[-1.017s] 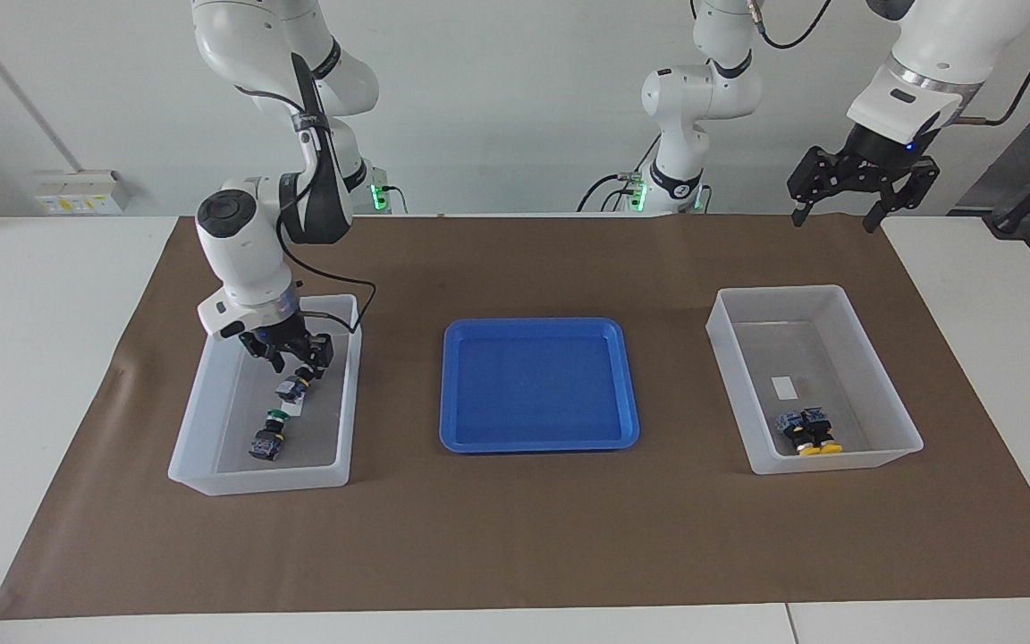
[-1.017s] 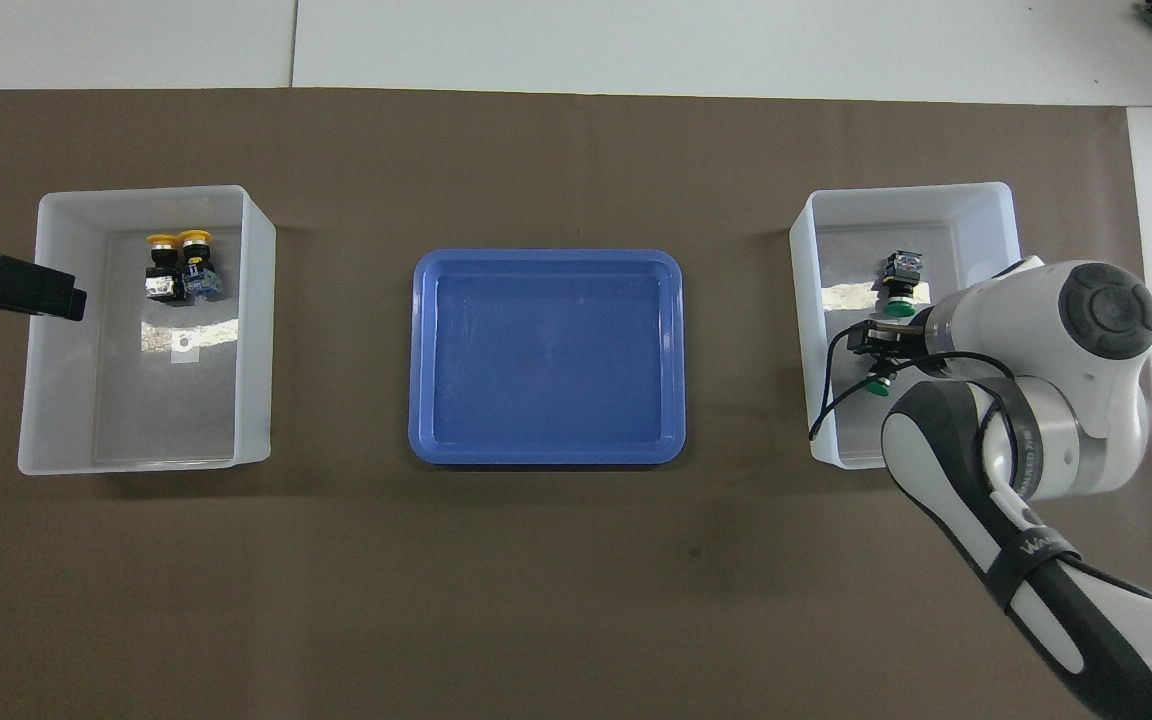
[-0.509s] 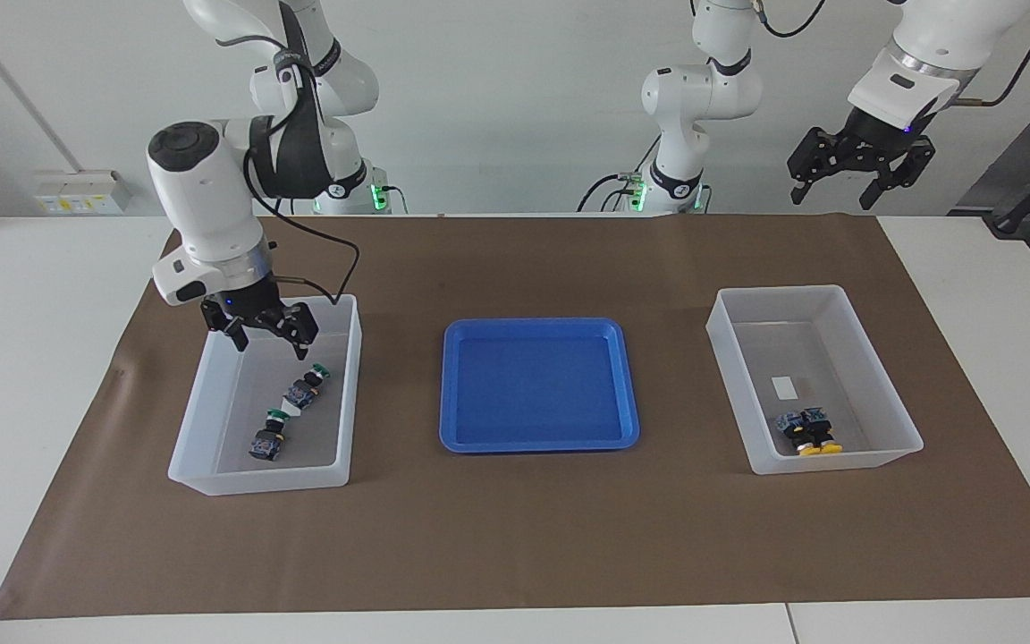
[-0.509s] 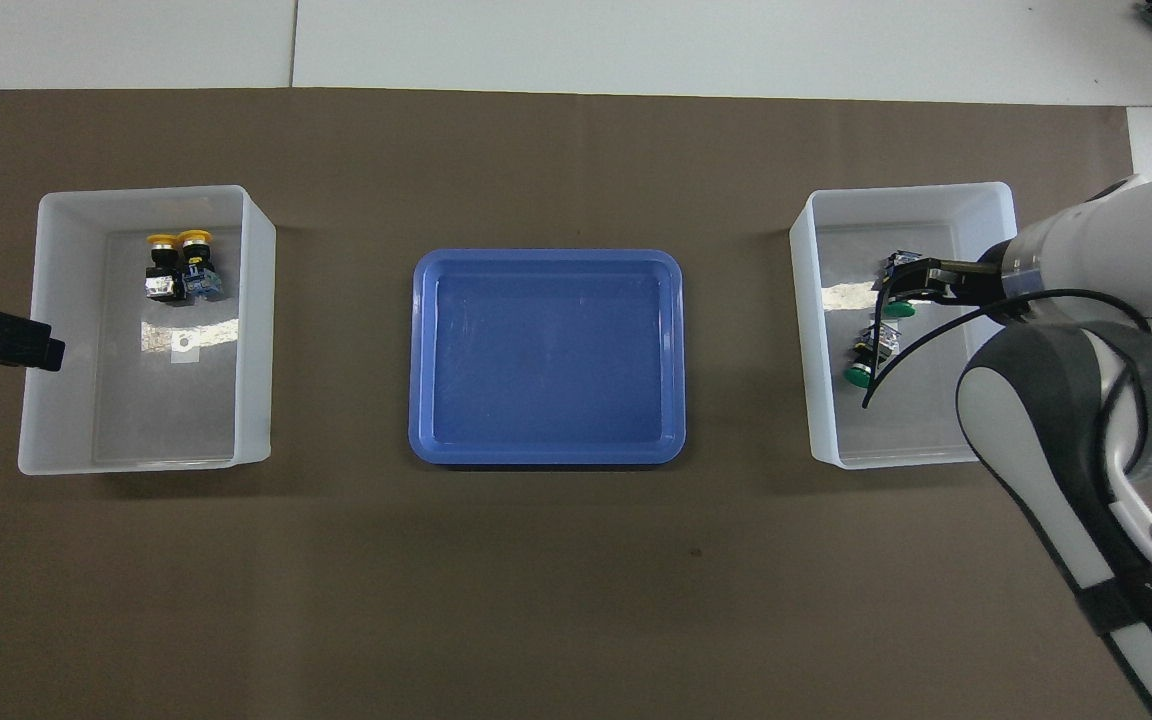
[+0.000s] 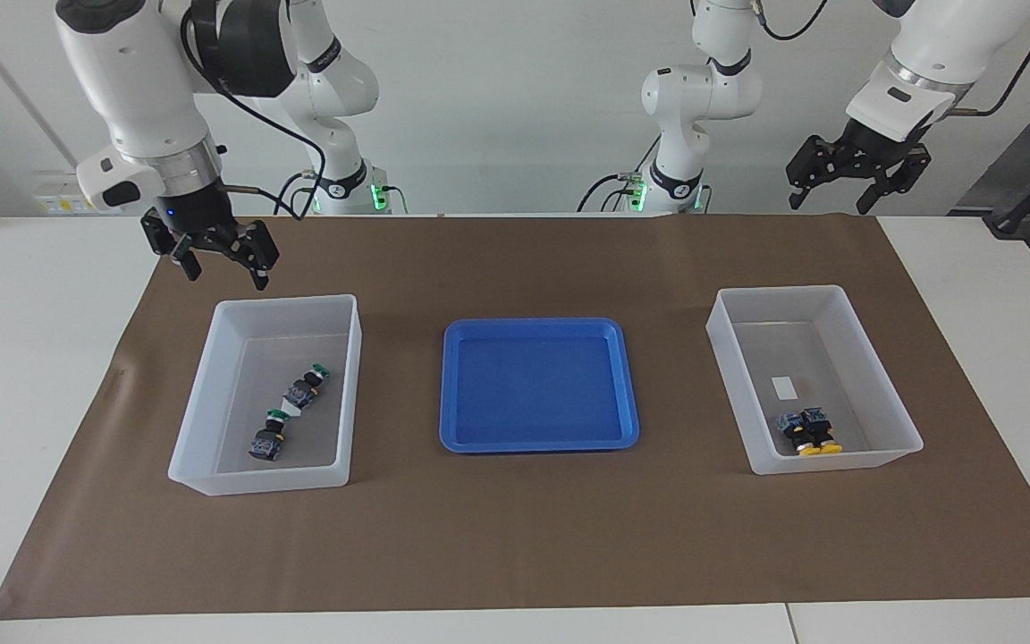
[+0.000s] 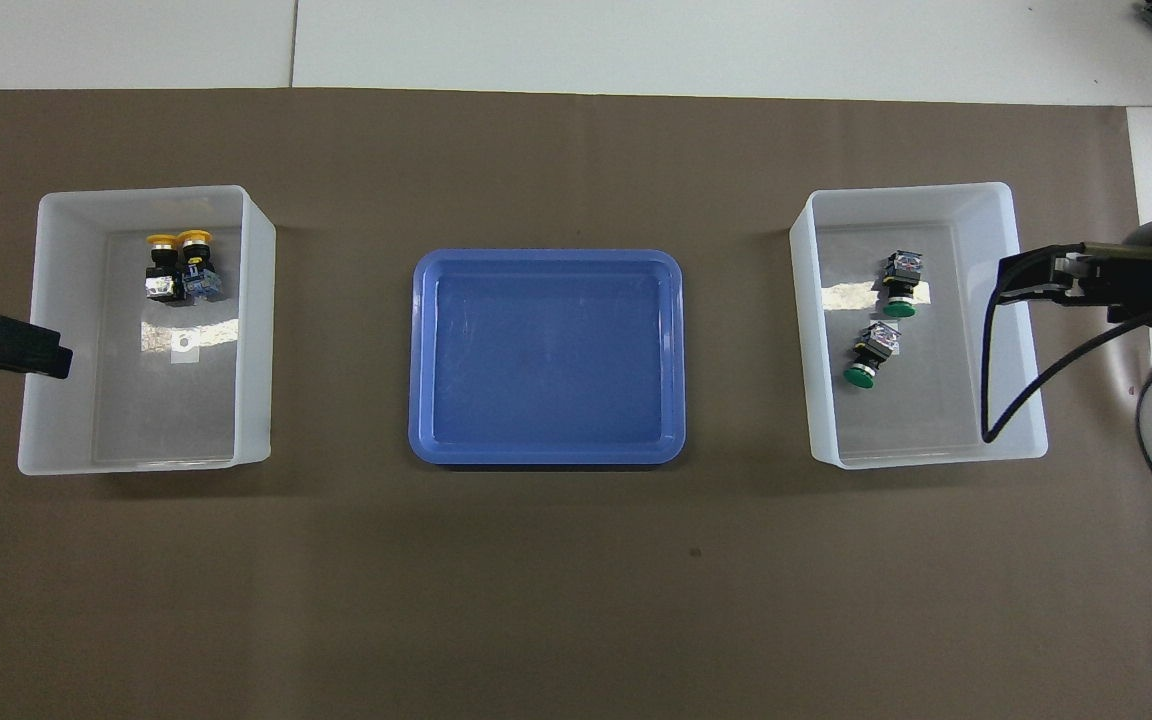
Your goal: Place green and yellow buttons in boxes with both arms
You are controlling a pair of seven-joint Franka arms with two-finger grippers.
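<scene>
Two green buttons [image 5: 308, 385] [image 5: 269, 436] lie on their sides in the box [image 5: 256, 478] at the right arm's end. In the overhead view [image 6: 901, 285] [image 6: 871, 355] they lie apart. Two yellow buttons [image 5: 808, 436] lie side by side in the box [image 5: 837, 461] at the left arm's end; they also show in the overhead view [image 6: 181, 265]. My right gripper [image 5: 227, 275] is open and empty, raised high above its box. My left gripper [image 5: 828, 204] is open and empty, held high near the box at the left arm's end.
A shallow blue tray [image 5: 537, 385] sits bare in the middle of the brown mat [image 5: 515, 537], between the two boxes. White table surface surrounds the mat.
My right gripper has let go of a green button inside its box, then risen out almost straight up. My left gripper has shifted slightly and stays open.
</scene>
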